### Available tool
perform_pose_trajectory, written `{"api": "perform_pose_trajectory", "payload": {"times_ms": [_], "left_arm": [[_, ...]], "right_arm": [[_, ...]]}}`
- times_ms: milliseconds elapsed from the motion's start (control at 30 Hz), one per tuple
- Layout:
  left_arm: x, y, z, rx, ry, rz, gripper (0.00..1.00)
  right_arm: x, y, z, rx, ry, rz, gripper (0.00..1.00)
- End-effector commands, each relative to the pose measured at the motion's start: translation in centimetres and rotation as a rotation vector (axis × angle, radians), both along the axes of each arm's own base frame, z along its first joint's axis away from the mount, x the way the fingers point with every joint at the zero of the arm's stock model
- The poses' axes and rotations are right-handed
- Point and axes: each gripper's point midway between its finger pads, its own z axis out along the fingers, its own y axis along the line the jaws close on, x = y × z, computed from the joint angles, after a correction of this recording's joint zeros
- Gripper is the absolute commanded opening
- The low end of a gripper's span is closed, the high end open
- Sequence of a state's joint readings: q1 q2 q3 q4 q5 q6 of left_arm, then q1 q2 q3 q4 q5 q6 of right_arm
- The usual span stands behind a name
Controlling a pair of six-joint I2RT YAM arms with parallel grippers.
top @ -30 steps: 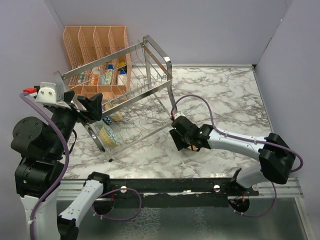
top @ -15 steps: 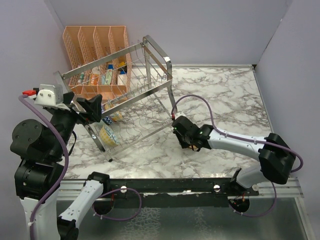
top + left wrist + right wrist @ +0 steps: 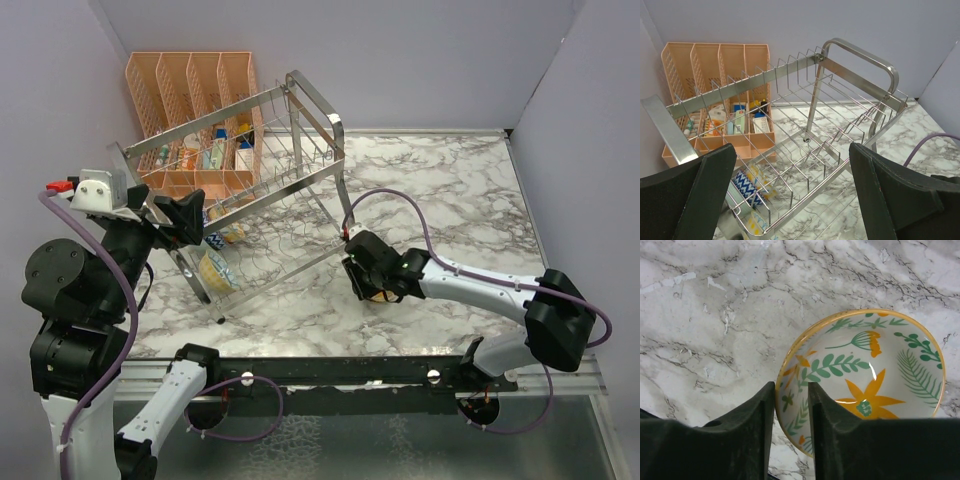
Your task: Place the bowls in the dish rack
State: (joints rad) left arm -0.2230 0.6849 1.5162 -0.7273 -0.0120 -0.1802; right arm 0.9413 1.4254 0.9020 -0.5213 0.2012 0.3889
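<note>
Marble table (image 3: 715,315), bowl (image 3: 865,380) rim between jaws

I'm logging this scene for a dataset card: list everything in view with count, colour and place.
dish rack: one, chrome wire, two tiers, left of centre on the table.
bowls in the rack: two as far as shows, one cream-yellow, one blue-zigzagged outside; lower tier, left end.
floral bowl: one, cream with orange and green plants, on the table right of the rack.
organiser: one, peach-orange mesh, behind the rack.
packets and bottles: several, mixed colours, inside the organiser.
table: one, white-grey marble.
left gripper: one, black, open and empty, raised by the rack's left end.
right gripper: one, black, fingers either side of the floral bowl's rim; grip unclear.
</note>
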Motion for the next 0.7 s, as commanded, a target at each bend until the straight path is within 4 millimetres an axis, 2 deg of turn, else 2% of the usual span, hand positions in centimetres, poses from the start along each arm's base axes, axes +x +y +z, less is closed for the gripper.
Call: {"api": "perform_pose_trajectory", "payload": {"times_ms": [0,200,433,667], "left_arm": [[-0.4,0.4,0.6,-0.002,-0.027,0.014,0.99],[-0.4,0.4,0.5,-0.002,-0.025,0.016,0.99],[-0.3,0.4,0.5,-0.003,-0.025,0.016,0.99],[-0.3,0.3,0.7,-0.003,-0.028,0.013,0.99]], "right_arm": [[-0.1,1.4,1.3,0.071,0.002,0.025,0.36],[-0.4,1.5,1.3,0.079,0.013,0.036,0.32],[-0.5,1.7,1.9,0.095,0.013,0.046,0.15],[-0.3,1.5,4.1,0.114,-0.022,0.033,0.1]]}}
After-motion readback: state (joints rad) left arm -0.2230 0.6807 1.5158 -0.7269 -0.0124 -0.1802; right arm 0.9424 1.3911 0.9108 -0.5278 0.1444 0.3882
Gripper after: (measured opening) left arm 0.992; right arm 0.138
